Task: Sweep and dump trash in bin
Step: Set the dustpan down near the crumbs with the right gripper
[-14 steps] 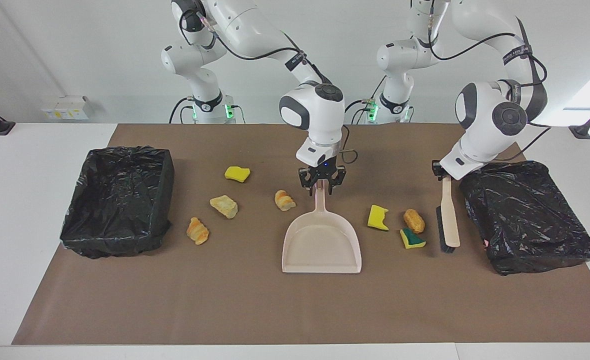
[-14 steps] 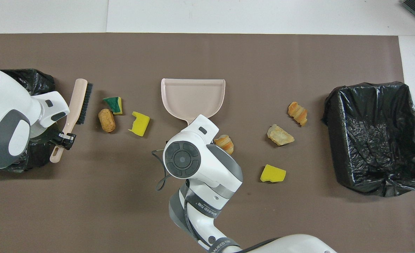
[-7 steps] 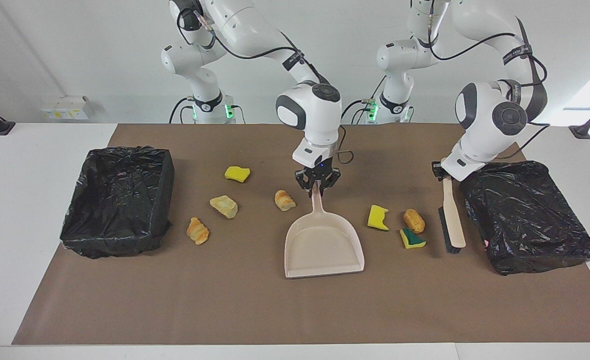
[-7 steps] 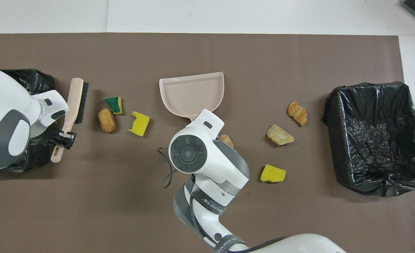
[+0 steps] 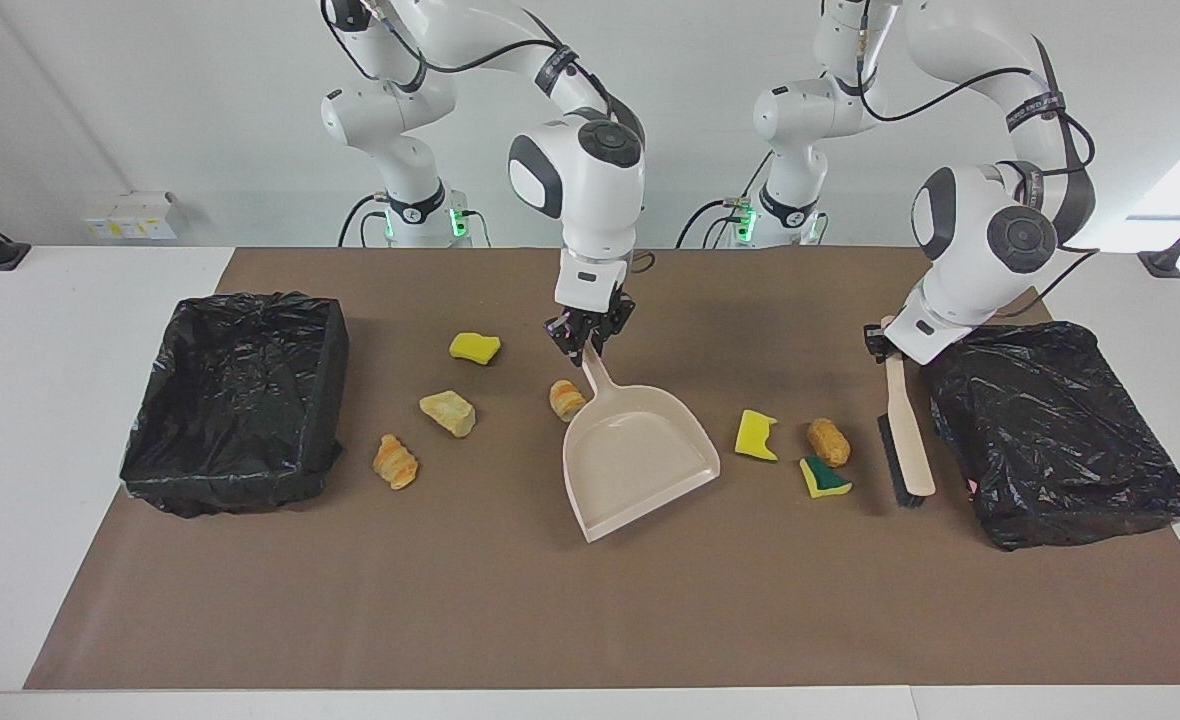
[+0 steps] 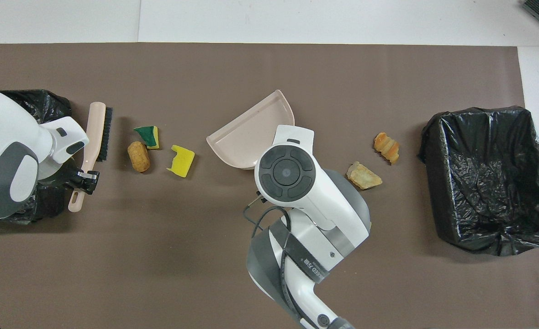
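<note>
My right gripper (image 5: 588, 340) is shut on the handle of the beige dustpan (image 5: 640, 460), which hangs slanted over the middle of the mat; my arm hides the gripper in the overhead view, but the pan (image 6: 251, 132) shows. A bread lump (image 5: 566, 399) lies beside the handle. A yellow sponge (image 5: 474, 347), a tan lump (image 5: 448, 412) and a bread lump (image 5: 395, 460) lie toward the right arm's end. My left gripper (image 5: 885, 345) is shut on the beige brush (image 5: 905, 440). Beside the brush lie a yellow sponge (image 5: 755, 435), a bread lump (image 5: 828, 441) and a green-yellow sponge (image 5: 823, 477).
A black-lined bin (image 5: 235, 400) stands at the right arm's end of the brown mat, and it also shows in the overhead view (image 6: 488, 178). A second black-lined bin (image 5: 1050, 430) stands at the left arm's end, right beside the brush.
My right gripper has risen and shifted toward the right arm's end, swinging the dustpan so its mouth points slantwise. The left gripper and brush have barely moved.
</note>
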`<state>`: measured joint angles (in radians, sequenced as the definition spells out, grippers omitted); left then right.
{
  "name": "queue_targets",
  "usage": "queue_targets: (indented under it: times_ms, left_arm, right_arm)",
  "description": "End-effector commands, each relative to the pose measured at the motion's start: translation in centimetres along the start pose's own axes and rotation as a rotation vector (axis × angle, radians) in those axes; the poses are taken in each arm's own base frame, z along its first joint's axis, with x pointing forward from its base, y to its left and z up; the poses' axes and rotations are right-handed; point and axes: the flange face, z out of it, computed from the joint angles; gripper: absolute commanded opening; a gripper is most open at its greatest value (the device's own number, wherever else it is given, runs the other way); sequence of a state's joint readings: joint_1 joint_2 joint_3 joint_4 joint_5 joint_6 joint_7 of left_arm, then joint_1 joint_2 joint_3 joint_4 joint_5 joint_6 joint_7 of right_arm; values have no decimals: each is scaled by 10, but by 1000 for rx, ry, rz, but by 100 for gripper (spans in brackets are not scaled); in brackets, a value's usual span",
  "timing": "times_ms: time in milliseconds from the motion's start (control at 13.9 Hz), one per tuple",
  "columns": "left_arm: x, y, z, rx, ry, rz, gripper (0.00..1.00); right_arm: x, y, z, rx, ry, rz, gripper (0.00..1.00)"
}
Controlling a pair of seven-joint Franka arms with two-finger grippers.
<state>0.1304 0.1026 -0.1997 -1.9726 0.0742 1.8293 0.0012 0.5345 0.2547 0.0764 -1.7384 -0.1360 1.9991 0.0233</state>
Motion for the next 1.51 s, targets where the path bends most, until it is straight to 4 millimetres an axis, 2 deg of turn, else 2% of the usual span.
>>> queue_targets:
  times_ms: [0,144,359,503,574,646,718,862,933,1149,1292,1436]
  left_arm:
    - [-5,4,8,-20,-5,-44,0]
    - [-6,8,18,-19,-11,-36,0]
    - [-5,14,18,-17,-7,-24,0]
    - [-6,38,19,-6,5,19,0]
    - [-7,45,25,-3,-9,28,0]
    - [-12,56,39,3,-34,46,0]
    - [-17,58,48,7,-47,44,0]
    - [-21,65,47,13,-60,52,0]
    - [-23,76,47,20,-60,56,0]
    - [-30,125,45,18,-53,59,0]
    - [-38,149,44,-2,-68,74,0]
    - [-50,186,43,-28,-83,65,0]
  right_arm:
    - [-13,14,10,26,-24,-227,0]
    - [-14,27,15,33,-22,-444,0]
    - [-18,33,24,39,-27,-631,0]
    - [-15,27,25,38,-13,-761,0]
    - [-15,31,30,40,-17,-794,0]
    - [-12,32,35,38,-4,-836,0]
    - [-7,30,43,33,12,-863,0]
    - [0,21,54,24,36,-884,0]
    - [2,19,57,22,40,-889,0]
    - [2,17,57,22,42,-899,0]
    - [5,16,58,15,60,-899,0]
    - [8,15,63,13,68,-899,0]
